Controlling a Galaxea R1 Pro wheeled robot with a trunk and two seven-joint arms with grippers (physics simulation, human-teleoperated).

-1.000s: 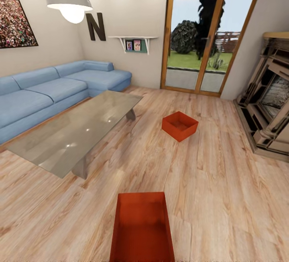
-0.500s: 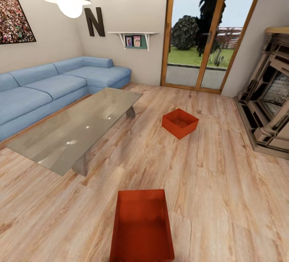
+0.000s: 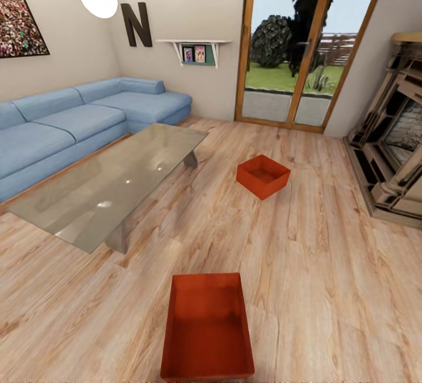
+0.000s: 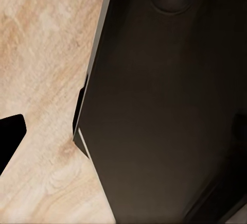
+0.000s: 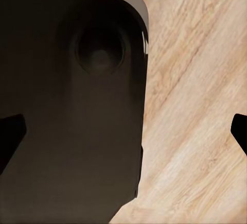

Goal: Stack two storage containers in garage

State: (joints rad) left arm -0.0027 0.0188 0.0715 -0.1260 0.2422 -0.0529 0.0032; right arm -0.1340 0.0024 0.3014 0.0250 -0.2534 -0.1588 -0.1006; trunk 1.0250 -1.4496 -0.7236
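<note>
Two red-orange storage containers stand open-topped on the light wood-plank flooring of the living room. The near container (image 3: 207, 327) lies just ahead at the head view's lower middle. The far container (image 3: 263, 176) sits turned at an angle, further in, toward the glass doors (image 3: 287, 43). My left gripper (image 4: 123, 141) and right gripper (image 5: 123, 136) hang over wood planks beside my dark body panel, fingertips far apart, nothing between them. The garage and its floor are out of view.
A glass coffee table (image 3: 111, 186) stands to the left of the containers, with a blue sectional sofa (image 3: 70, 125) behind it. A stone fireplace (image 3: 392, 148) lines the right wall. Bare wood flooring (image 3: 328, 277) runs between the two containers and to their right.
The whole head view has shifted, so the room sits slightly higher in the picture and more of the near container shows. The containers themselves have not moved on the planks.
</note>
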